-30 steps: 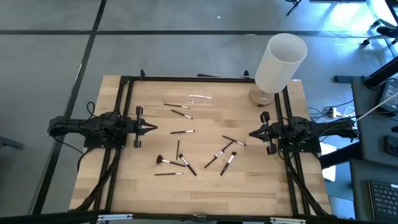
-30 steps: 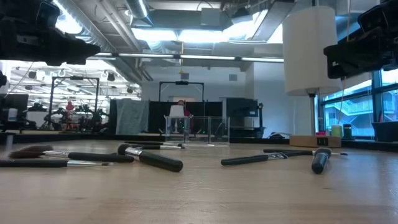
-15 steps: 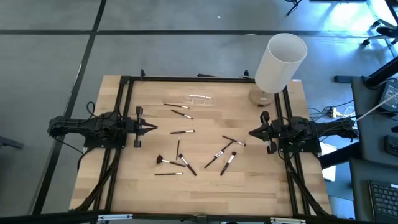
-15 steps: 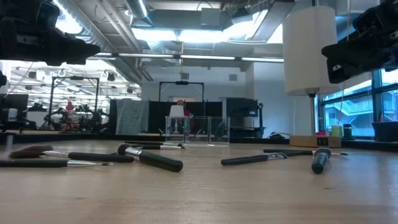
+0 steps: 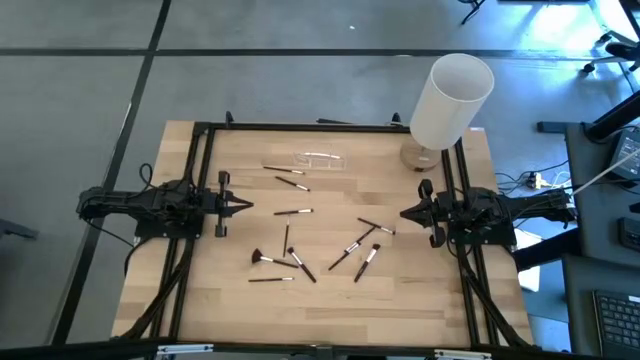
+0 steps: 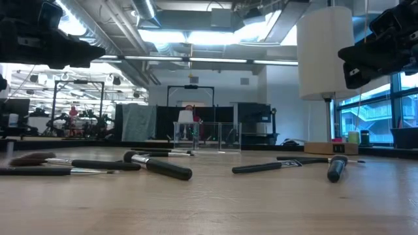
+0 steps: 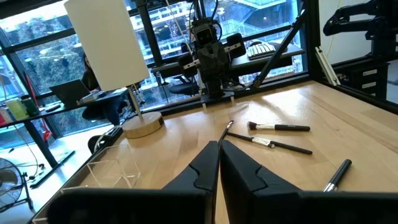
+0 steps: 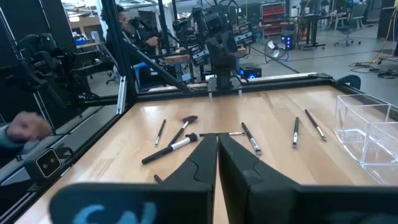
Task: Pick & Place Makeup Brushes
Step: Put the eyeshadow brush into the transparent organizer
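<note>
Brushes (image 5: 300, 250): scattered mid-table, untouched. Left gripper (image 5: 244, 207) and right gripper (image 5: 406, 214): fingers pressed together, empty, at opposite edges. Risk I see: crossed brushes near centre dragging neighbours on my pick.

The makeup brushes (image 5: 320, 247) lie scattered across the middle of the desk (image 5: 330, 310), between the left pincer (image 5: 243, 206) and right pincer (image 5: 406, 214). A lamp (image 5: 448, 100) stands at the far right corner.

Dark makeup brushes (image 5: 300, 245) lie scattered mid-table.
</note>
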Robot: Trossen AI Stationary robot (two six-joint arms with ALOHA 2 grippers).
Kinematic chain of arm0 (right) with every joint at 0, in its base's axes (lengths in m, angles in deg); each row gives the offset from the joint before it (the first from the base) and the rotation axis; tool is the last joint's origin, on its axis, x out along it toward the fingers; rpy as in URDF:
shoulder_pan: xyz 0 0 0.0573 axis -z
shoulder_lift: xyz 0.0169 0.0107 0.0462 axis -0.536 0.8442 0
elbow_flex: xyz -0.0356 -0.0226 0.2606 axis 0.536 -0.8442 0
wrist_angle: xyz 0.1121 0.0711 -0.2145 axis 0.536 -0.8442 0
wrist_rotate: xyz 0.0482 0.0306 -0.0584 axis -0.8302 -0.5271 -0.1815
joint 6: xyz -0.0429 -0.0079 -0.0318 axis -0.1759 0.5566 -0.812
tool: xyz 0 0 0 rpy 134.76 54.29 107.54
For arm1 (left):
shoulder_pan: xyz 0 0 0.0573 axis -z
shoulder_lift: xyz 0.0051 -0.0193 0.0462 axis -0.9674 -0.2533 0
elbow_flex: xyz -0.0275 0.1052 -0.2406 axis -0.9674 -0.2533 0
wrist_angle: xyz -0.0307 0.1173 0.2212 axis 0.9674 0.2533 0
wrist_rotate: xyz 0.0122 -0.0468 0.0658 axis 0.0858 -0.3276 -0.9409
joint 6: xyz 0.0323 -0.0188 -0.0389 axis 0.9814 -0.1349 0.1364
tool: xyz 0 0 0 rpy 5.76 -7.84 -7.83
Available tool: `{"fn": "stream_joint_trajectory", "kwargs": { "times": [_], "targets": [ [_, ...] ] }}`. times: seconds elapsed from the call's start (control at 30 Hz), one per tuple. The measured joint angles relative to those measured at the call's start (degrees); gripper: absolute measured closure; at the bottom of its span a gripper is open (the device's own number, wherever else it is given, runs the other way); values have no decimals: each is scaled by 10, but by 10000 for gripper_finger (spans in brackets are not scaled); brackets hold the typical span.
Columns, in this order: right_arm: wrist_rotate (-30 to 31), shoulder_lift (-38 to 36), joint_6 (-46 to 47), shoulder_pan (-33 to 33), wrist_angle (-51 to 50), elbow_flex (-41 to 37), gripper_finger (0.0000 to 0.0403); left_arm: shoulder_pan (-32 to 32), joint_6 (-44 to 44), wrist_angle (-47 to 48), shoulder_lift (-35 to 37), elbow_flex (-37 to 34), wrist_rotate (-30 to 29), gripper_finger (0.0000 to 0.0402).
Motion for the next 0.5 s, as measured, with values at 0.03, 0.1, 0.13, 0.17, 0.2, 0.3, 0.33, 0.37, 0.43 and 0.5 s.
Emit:
{"fn": "stream_joint_trajectory", "kwargs": {
  "times": [0.03,0.1,0.13,0.17,0.2,0.3,0.33,0.37,0.43,0.5],
  "targets": [
    [0,0,0,0,0,0,386,0,0,0,0,0,0,389],
    [0,0,0,0,0,0,386,0,0,0,0,0,0,391],
    [0,0,0,0,0,0,386,0,0,0,0,0,0,392],
    [0,0,0,0,0,0,386,0,0,0,0,0,0,393],
    [0,0,0,0,0,0,386,0,0,0,0,0,0,393],
    [0,0,-1,0,0,0,386,0,0,0,0,0,0,392],
    [0,0,-9,0,-1,0,386,0,-1,0,0,0,0,391],
    [0,0,-24,0,-1,0,386,0,-3,0,0,0,0,390],
    [0,0,-49,0,-1,0,386,1,-17,0,0,0,0,389],
    [0,0,-66,0,-1,0,386,1,-30,0,0,0,0,389]
  ]
}}
